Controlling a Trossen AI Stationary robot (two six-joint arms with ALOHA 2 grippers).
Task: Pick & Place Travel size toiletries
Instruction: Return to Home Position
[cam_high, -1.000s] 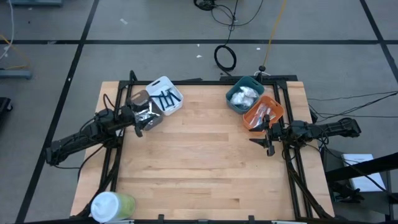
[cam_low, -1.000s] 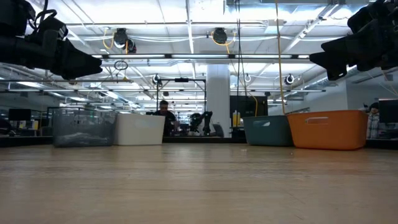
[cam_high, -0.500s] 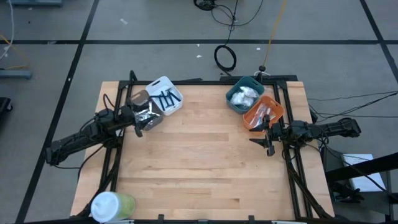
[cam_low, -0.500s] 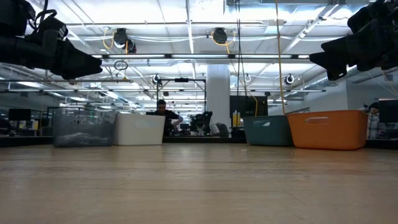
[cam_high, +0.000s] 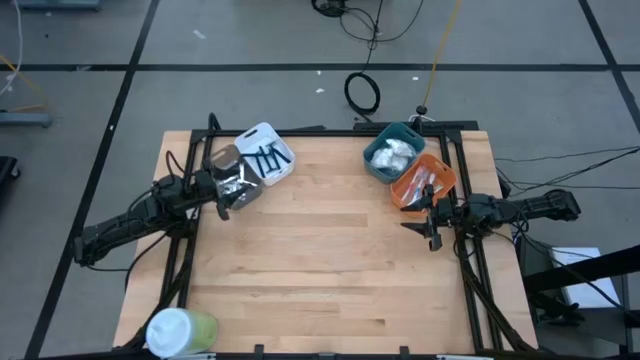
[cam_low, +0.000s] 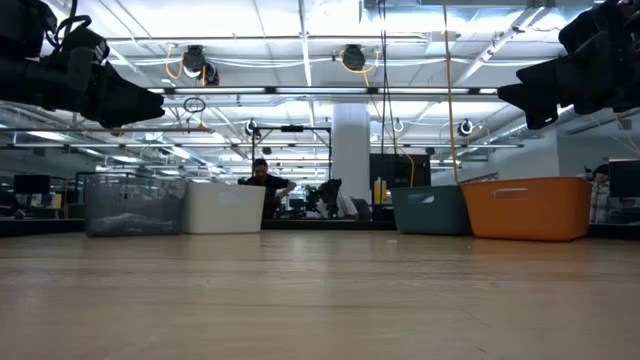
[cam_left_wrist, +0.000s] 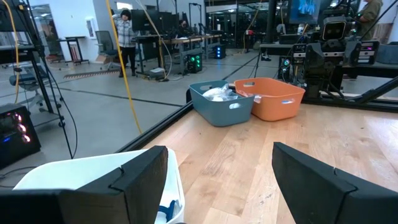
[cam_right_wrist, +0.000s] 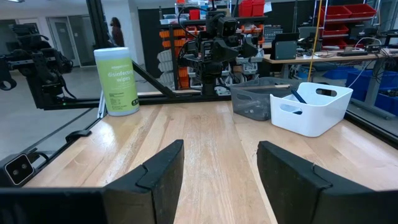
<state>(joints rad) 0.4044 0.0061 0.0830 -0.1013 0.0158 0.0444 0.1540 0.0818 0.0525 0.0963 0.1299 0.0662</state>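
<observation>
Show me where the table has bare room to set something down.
Bare: the table's whole middle and near side, between left gripper and right gripper, and the far edge between white bin and teal bin. Crowded: clear bin and orange bin beside those, wipes canister at the near-left corner.

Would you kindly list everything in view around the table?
table: one, light wood, centre
white bin: one, white, far left
blue razors: several, dark blue, inside white bin
clear bin: one, clear, beside white bin, holding silvery items
teal bin: one, teal, far right, holding white packets
orange bin: one, orange, beside teal bin
wipes canister: one, green, white lid, near left corner
person: one in low view, dark clothing, room beyond
left end effector: one, dark, open, by clear bin
right end effector: one, dark, open, by orange bin
</observation>
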